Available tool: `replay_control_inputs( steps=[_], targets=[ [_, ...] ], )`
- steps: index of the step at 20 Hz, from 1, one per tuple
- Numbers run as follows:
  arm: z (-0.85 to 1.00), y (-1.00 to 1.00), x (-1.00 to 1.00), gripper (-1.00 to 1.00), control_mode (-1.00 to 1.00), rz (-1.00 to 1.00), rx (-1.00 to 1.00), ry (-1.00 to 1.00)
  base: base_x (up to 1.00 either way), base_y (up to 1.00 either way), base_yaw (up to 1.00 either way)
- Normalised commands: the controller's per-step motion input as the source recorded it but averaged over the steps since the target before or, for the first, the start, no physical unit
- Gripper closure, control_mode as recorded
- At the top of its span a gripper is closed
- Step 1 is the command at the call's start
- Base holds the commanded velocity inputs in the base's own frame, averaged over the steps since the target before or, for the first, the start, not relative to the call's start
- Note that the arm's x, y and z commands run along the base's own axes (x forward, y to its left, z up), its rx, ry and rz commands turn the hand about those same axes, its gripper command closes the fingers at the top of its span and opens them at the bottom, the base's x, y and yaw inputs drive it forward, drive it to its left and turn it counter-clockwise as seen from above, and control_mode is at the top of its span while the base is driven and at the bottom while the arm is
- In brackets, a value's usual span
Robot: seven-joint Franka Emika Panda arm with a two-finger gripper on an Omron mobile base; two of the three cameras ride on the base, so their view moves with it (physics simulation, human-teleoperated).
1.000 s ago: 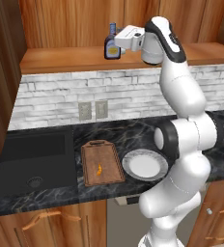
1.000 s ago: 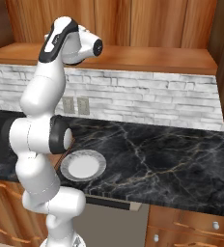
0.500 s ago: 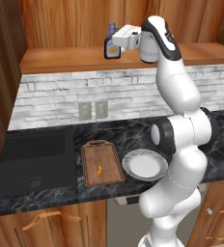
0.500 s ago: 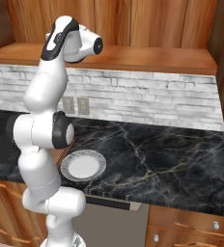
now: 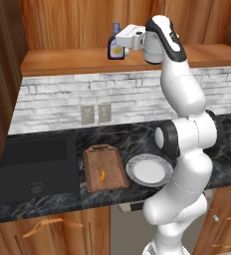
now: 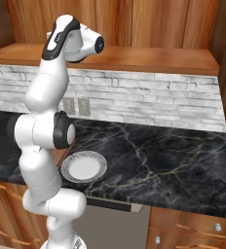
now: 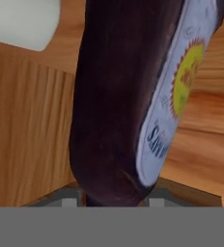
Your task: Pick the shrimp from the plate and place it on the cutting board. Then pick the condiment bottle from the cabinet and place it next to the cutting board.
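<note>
The dark-brown condiment bottle with a blue cap is held upright just off the cabinet's open shelf ledge. My gripper reaches in from the right and sits around it, jaws shut on its body. In the hand view the condiment bottle rises right at the fingers and covers them, its yellow-white label turned to the right. Down on the counter the small orange shrimp lies on the wooden cutting board. The white-grey plate to its right holds nothing; the plate also appears beside the arm's base.
A small white block stands on the shelf just behind the bottle. A dark sink lies left of the board. Two wall outlets sit in the brick backsplash. Black marble counter stretches to the right of the plate.
The jaws have closed in on the bottle. The arm's forearm has shifted slightly and the bottle has risen a little with the gripper; shrimp, board and plate stay where they were.
</note>
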Motion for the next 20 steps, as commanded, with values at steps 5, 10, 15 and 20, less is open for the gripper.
replay_control_inputs(
  steps=[5, 10, 15, 20],
  targets=[
    [0.00, 0.00, -0.02, 1.00, -1.00, 0.00, 0.00, 0.00, 0.00, 0.00, 0.00],
    [0.00, 0.01, 0.00, 1.00, -1.00, 0.00, 0.00, 0.00, 0.00, 0.00, 0.00],
    [0.00, 0.00, -0.24, 1.00, -1.00, 0.00, 0.00, 0.00, 0.00, 0.00, 0.00],
    [0.00, 0.00, -0.45, 1.00, -1.00, 0.00, 0.00, 0.00, 0.00, 0.00, 0.00]
  ],
)
